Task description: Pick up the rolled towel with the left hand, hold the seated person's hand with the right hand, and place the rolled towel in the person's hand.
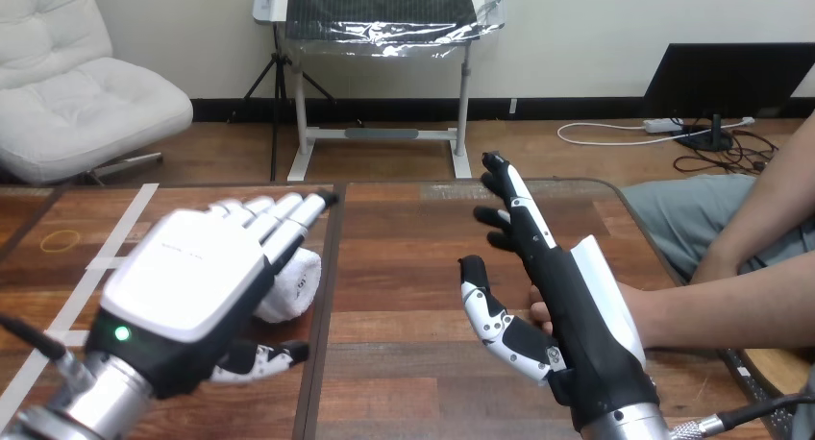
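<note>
A white rolled towel [294,284] lies on the wooden table [404,267], mostly hidden behind my left hand [197,281]. That hand hovers over the towel with its fingers straight and its thumb low near the table, open. My right hand [567,310] stands edge-up at the right, fingers straight and pointing away, thumb spread toward the middle, open. The person's hand [540,310] rests on the table right behind my right palm, largely hidden by it; their forearm [730,310] stretches in from the right edge. Whether the two hands touch I cannot tell.
White tape strips [115,233] run across the table's left part, with a small yellow ring [62,238] beside them. A dark seam [327,296] splits the tabletop just right of the towel. The person's other arm [769,209] hangs at the far right.
</note>
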Action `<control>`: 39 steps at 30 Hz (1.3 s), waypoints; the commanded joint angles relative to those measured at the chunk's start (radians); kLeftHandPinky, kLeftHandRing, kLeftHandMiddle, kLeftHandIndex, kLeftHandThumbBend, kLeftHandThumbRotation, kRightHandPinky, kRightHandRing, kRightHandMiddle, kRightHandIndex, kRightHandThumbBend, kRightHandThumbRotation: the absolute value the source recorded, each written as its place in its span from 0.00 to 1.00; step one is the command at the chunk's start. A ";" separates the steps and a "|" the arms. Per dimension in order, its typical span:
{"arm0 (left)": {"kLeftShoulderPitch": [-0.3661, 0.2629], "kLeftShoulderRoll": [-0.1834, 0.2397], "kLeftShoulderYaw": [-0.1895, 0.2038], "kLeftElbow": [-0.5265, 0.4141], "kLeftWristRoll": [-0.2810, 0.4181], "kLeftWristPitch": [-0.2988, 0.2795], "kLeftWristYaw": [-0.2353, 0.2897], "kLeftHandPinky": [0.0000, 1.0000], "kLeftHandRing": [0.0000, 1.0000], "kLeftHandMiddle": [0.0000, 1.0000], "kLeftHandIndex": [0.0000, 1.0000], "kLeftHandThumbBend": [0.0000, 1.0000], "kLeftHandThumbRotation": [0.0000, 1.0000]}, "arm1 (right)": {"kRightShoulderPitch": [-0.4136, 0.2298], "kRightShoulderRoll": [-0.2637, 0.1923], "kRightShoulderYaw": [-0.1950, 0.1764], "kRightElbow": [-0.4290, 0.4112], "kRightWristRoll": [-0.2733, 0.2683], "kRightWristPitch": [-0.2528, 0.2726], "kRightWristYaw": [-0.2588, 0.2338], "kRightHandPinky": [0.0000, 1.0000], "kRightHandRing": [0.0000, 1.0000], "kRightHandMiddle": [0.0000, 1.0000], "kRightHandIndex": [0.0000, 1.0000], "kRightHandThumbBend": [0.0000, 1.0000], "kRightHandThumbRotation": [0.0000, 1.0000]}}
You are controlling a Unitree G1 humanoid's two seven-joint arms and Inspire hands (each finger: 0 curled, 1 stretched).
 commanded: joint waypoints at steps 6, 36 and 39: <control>-0.120 0.039 0.034 0.086 -0.030 -0.023 -0.032 0.99 0.98 0.97 0.97 0.82 0.20 | -0.060 0.006 -0.005 0.014 -0.007 -0.016 -0.010 0.97 0.95 0.99 1.00 0.00 0.00; -0.432 0.088 -0.068 0.471 0.080 -0.089 -0.016 1.00 1.00 1.00 0.99 0.86 0.20 | -0.059 0.008 -0.005 0.012 -0.009 -0.007 -0.005 1.00 0.97 1.00 1.00 0.00 0.00; -0.466 0.091 -0.087 0.509 0.083 -0.100 -0.014 1.00 1.00 1.00 0.99 0.87 0.20 | -0.060 0.007 -0.006 0.017 -0.007 -0.016 -0.007 1.00 0.98 1.00 1.00 0.00 0.00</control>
